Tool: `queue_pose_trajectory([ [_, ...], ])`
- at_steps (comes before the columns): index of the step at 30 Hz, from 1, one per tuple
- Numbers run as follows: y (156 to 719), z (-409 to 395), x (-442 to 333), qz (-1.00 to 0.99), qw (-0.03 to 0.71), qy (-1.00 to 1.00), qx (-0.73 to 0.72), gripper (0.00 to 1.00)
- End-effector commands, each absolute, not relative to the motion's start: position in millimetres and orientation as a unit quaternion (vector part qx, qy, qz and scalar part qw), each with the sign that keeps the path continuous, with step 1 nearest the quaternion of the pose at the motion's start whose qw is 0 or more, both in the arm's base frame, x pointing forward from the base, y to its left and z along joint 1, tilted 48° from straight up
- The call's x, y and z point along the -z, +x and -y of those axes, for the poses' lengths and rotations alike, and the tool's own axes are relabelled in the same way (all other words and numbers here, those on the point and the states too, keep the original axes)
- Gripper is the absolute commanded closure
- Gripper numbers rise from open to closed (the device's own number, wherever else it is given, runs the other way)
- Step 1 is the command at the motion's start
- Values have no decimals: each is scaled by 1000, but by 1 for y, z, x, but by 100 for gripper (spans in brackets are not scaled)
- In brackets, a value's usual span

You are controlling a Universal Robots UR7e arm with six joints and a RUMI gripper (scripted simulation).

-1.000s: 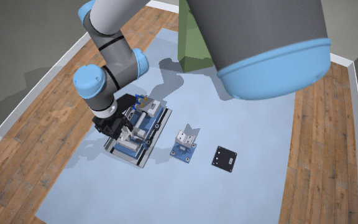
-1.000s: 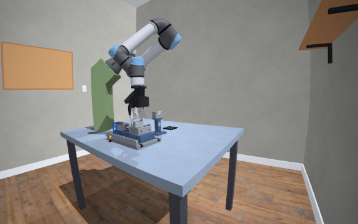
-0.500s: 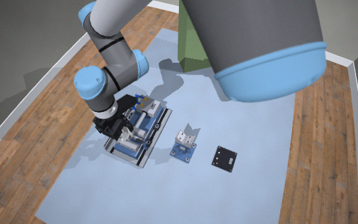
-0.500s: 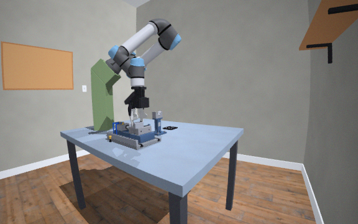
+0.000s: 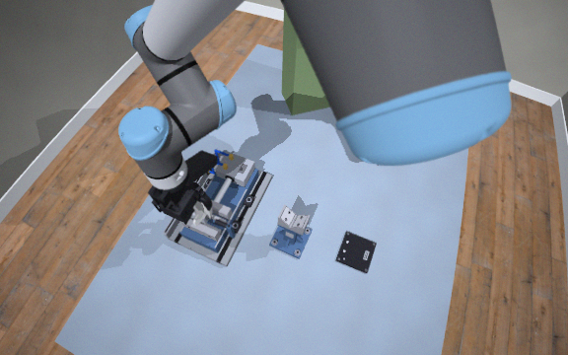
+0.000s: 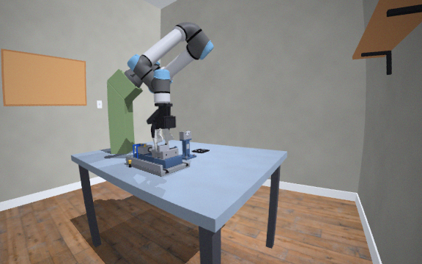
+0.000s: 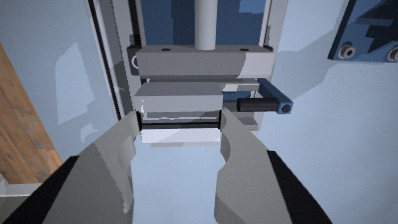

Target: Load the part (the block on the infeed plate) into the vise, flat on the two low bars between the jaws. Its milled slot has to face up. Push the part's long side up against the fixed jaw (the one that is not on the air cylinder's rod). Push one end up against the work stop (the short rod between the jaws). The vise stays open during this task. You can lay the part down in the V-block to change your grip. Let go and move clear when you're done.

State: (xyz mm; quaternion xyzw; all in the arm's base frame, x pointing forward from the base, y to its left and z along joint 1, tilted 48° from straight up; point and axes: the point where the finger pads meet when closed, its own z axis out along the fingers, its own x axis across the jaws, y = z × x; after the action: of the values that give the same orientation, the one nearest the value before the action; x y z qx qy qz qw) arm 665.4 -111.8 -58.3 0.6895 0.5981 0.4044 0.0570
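We see the vise (image 5: 245, 209) on the blue table (image 6: 211, 187) with the gripper (image 5: 200, 212) down over its near-left end, and the part (image 7: 179, 102) sits inside it, between the jaws. The V-block (image 5: 294, 219) to the right of the vise holds nothing, and the black infeed plate (image 5: 356, 251) further right carries no block.

The top view gives us the layout of all three fixtures in a row, yet there the wrist and black gripper body cover most of the part. The wrist view is the one that shows the grasp: two grey fingers reach in from the near side, one at each short end of the part, and the dark slot band runs across between their tips. Behind the part lies a grey jaw with the cylinder rod (image 7: 204, 22) running away from it (so this is the moving jaw). To the right of the part we see the work stop (image 7: 257, 104), a short dark rod on a blue bracket; whether the part's end touches it we cannot tell. The exterior view shows only that the gripper hangs straight down into the vise.

The fingers are partly closed and clamped on the part's ends.
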Motion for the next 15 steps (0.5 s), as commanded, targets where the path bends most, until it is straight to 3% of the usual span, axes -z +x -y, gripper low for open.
queue_pose_trajectory([
  [1, 667, 112, 59, -598, 58, 690, -404, 100],
  [15, 668, 111, 61, -598, 58, 690, -404, 100],
])
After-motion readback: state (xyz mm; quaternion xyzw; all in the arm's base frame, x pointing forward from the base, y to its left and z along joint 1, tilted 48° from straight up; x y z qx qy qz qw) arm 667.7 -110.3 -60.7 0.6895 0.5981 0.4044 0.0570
